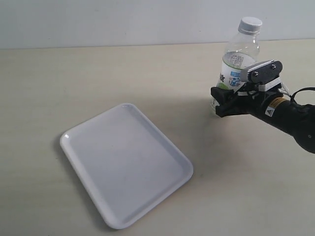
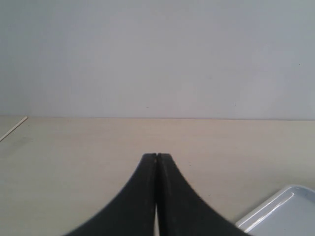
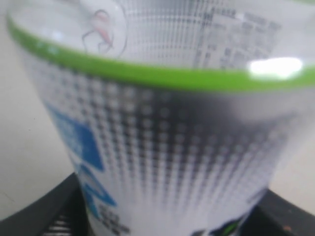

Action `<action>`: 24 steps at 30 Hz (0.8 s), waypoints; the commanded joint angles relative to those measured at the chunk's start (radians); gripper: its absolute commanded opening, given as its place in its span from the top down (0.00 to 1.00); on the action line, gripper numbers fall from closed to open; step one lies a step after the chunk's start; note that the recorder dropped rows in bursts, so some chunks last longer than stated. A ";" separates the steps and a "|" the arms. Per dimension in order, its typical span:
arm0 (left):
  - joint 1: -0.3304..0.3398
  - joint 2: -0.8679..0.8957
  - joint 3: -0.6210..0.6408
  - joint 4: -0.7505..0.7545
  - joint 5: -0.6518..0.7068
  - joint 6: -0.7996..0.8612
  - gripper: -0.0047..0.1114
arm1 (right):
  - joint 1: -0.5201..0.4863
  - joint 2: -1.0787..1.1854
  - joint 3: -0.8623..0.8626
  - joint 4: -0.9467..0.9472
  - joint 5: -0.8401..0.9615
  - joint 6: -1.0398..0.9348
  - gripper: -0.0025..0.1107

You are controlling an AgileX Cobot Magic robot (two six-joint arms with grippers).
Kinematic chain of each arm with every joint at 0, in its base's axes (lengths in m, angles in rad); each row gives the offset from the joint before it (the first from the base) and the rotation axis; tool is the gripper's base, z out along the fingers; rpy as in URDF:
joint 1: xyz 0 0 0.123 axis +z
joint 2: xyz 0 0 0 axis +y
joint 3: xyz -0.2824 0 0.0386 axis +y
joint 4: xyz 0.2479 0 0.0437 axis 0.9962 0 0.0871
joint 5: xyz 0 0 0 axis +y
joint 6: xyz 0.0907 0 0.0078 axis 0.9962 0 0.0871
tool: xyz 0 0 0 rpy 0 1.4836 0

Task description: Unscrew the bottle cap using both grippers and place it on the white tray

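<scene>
The clear bottle stands upright at the right of the table, its white ribbed bottle cap still on the neck. My right gripper is shut on the bottle's lower labelled part, a black finger on each side. In the right wrist view the label fills the picture, with black fingers at both lower corners. My left gripper is shut with nothing in it, over bare table, and does not show in the exterior view. The white tray lies left of the bottle, empty.
A corner of the white tray shows beside my left gripper. A pale wall backs the table's far edge. A thin line marks the tabletop off to one side in the left wrist view.
</scene>
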 commanded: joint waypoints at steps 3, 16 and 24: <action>-0.005 -0.006 0.004 0.005 -0.004 0.000 0.96 | 0.000 -0.073 -0.003 -0.047 0.049 -0.001 0.98; -0.005 -0.006 0.004 0.005 -0.004 0.000 0.96 | 0.000 -0.073 -0.003 -0.142 0.041 -0.150 0.98; -0.005 -0.006 0.004 -0.006 -0.250 -0.141 0.96 | 0.000 -0.073 -0.003 -0.144 0.043 -0.182 0.98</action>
